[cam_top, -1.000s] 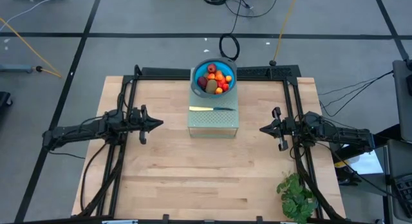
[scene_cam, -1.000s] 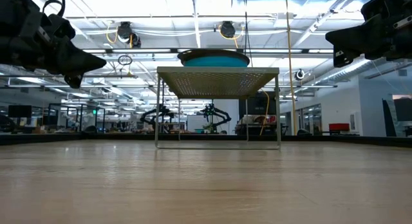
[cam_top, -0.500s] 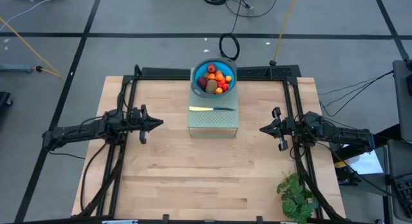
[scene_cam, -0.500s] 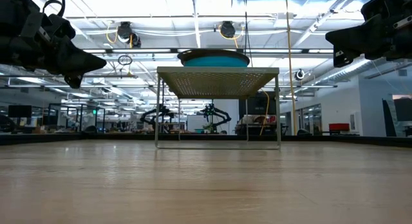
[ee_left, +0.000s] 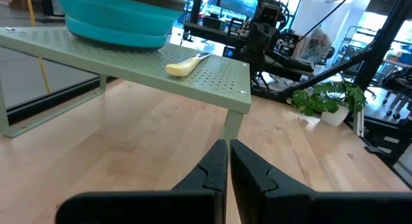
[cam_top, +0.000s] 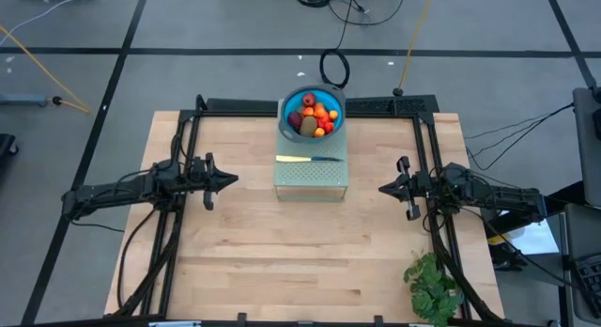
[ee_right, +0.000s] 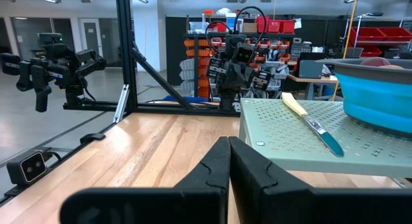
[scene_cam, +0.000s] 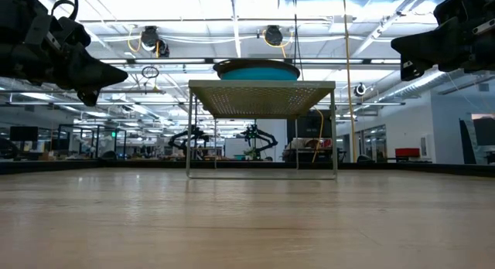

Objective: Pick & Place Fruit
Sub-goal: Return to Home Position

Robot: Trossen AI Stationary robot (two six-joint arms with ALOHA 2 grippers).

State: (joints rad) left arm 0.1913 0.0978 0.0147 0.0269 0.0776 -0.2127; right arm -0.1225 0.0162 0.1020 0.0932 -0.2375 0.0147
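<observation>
Left gripper (cam_top: 234, 180): fingers pressed together, holding nothing; hangs above the left side of the table, pointing at the shelf, well apart from it.
Right gripper (cam_top: 382, 188): fingers together, holding nothing; hangs above the right side of the table, facing the left one across the shelf.
Fruit (cam_top: 314, 114): heaped in the bowl; a red piece at the far side, an olive-brown oval at the near side, small orange pieces between and to the right.
Bowl (cam_top: 289, 103): blue with a grey rim; stands on the far end of the shelf, partly overhanging its far edge.
Shelf (cam_top: 311, 179): pale green perforated metal on thin legs; stands at the middle of the table's far half, open underneath in the low view.
Knife (cam_top: 308, 159): lies flat on the shelf just in front of the bowl, pale yellow handle toward the left arm, dark blade toward the right arm.
Plant (cam_top: 432, 288): leafy green bunch at the near right corner of the table.
Table (cam_top: 282, 261): light wood planks, with a black frame along the far edge and sides.
Writing: red bins (ee_right: 273, 24) on racks behind the table; any lettering is too small to read.
Room: grey floor crossed by dark lines, with loose black and yellow cables; an open workshop with strip lights overhead and other arm rigs beyond the table.
</observation>
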